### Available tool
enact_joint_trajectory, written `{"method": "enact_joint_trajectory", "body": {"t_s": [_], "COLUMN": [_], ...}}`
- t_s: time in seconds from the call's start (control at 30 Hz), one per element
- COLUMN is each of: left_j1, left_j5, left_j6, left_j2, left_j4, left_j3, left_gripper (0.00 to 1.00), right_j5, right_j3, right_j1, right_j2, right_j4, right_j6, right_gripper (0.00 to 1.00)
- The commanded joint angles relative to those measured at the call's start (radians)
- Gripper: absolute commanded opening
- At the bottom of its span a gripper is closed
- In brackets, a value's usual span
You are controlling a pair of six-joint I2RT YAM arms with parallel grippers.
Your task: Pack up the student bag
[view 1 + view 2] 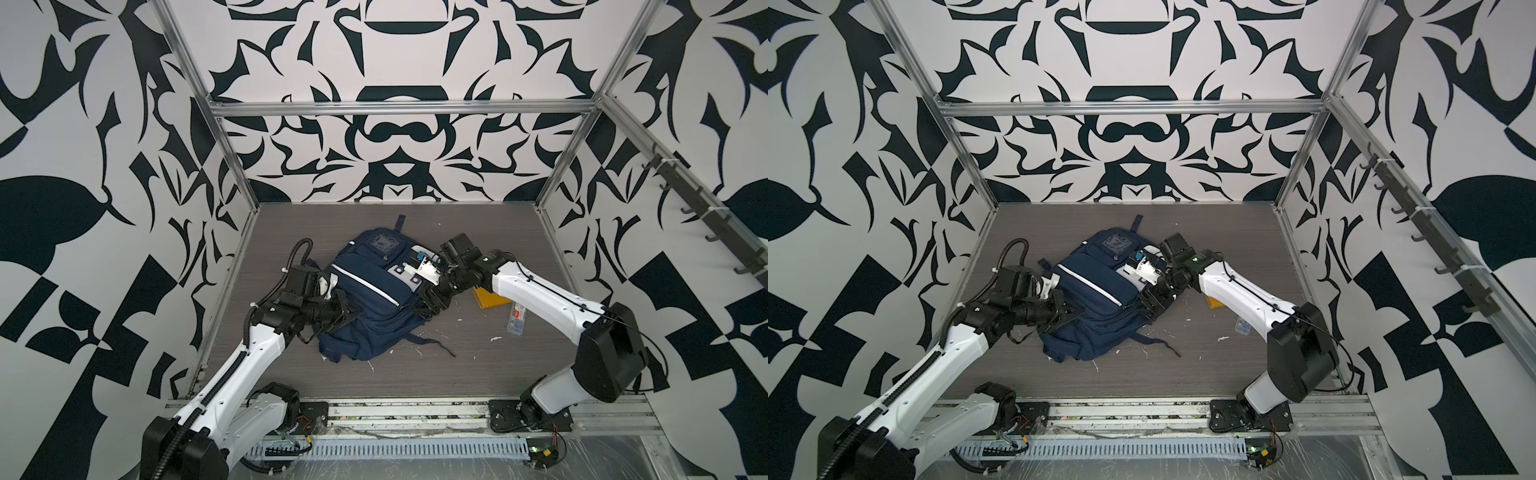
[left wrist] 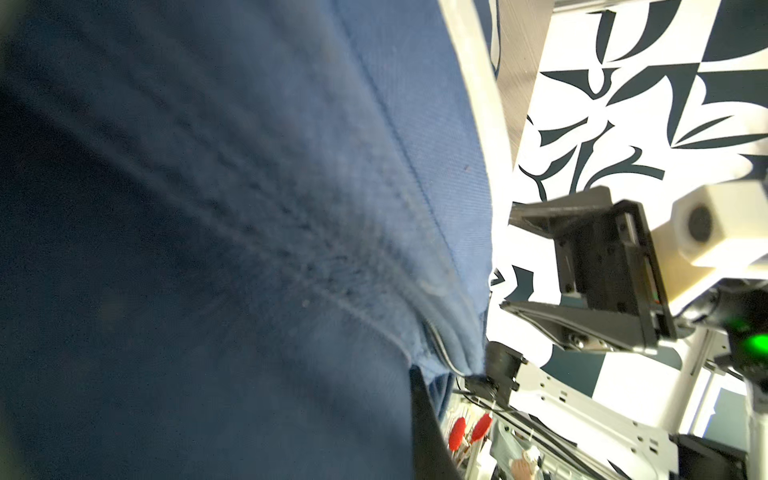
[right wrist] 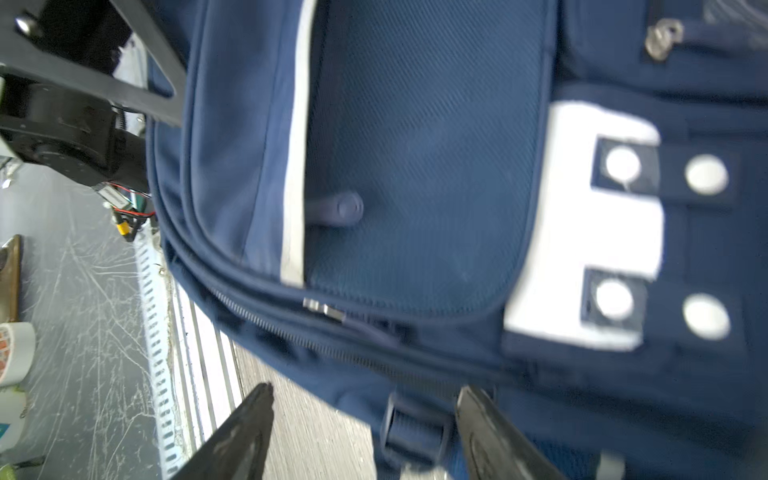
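Bag [image 1: 365, 291] [image 1: 1096, 291]: navy, lying front side up at mid-counter [image 1: 415, 374]; a loose strap [image 1: 436, 345] trails on the near side.
Left jaws: pinched shut on cloth at the bag's left side; puckered blue fabric [image 2: 208, 208] fills the left wrist view.
Right jaws: spread wide and holding nothing, at the bag's right edge [image 3: 415, 124]; a buckle [image 3: 415, 428] lies between them.
Stripe [image 3: 297, 145]: white, running along a front pocket; a round-ended zip pull tab pokes out from under it.
Zip pull [image 3: 324, 309]: on the track just beside the stripe's end.
Patch [image 3: 582, 224]: pale, with two studded tabs.
Yellow thing [image 1: 488, 300]: right of the bag, partly under the right arm [image 1: 540, 291].
Clear case [image 1: 516, 321]: just beside it, apart from the bag.
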Motion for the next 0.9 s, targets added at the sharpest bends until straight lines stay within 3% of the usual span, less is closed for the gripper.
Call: {"method": "enact_joint_trajectory", "body": {"t_s": [0.0,0.2,0.4,0.87], "left_j1": [-0.003,-0.003,-0.003,-0.003], "left_j5": [0.104,0.103,0.103,0.118], "left_j6": [0.031,0.034,0.041,0.050], "left_j2": [-0.039,-0.036,-0.028,-0.018], "left_j4": [0.071,0.063,0.060,0.045], "left_j3": [0.046,0.047,0.050,0.055], "left_gripper": [0.00,0.00,0.00,0.00], "right_j5": [-0.058,-0.064,-0.064,-0.139], "right_j3": [0.044,0.033,-0.020,-0.027], "right_j1": [0.009,0.018,0.018,0.019], "right_j2": [0.016,0.043,0.011,0.091], "right_j4": [0.023,0.012,0.015,0.074], "right_j6": [-0.030,-0.028,-0.024,0.037], "right_gripper": [0.71,0.65,0.65,0.65]}}
